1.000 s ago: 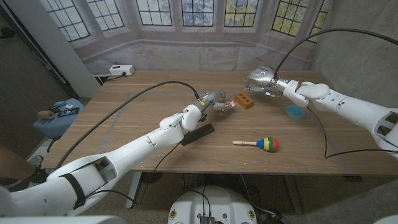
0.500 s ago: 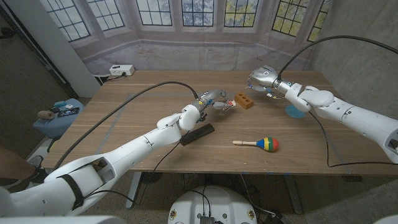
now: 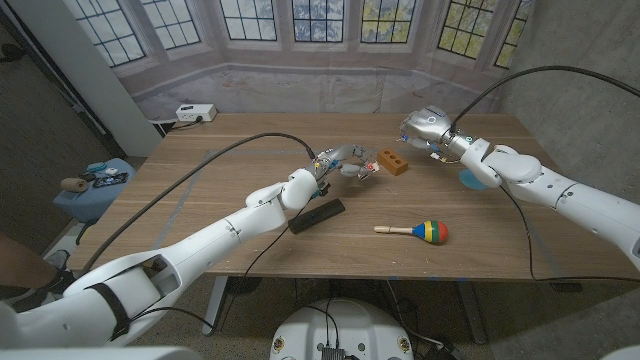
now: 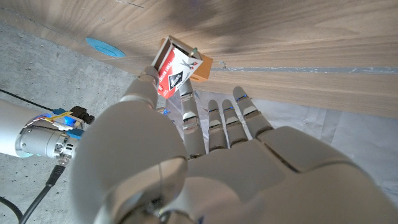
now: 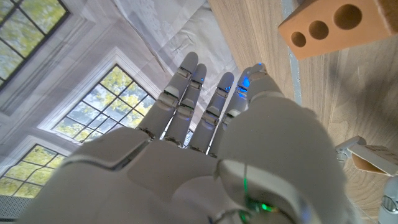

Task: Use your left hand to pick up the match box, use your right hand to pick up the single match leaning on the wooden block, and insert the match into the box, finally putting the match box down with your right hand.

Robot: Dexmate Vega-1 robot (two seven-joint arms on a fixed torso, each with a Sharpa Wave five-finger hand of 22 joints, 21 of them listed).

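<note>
My left hand (image 3: 343,160) holds the match box (image 3: 364,169) just above the table, right beside the wooden block (image 3: 393,162). In the left wrist view the red-and-white match box (image 4: 176,70) is pinched between thumb and a finger, its tray partly slid out, with the block (image 4: 204,67) right behind it. A small green tip (image 4: 194,53) shows at the match box's edge. My right hand (image 3: 424,127) hovers behind the block, fingers straight and holding nothing. The right wrist view shows the block's holes (image 5: 333,25) and the match box (image 5: 373,157).
A colourful maraca (image 3: 415,231) lies near the front edge. A black flat bar (image 3: 317,215) sits under my left forearm. A blue disc (image 3: 473,179) lies to the right of the block. A white power strip (image 3: 195,112) is at the far left corner.
My right forearm has swung a little; its hand stays behind the block. The left hand still holds the match box in nearly the same place.
</note>
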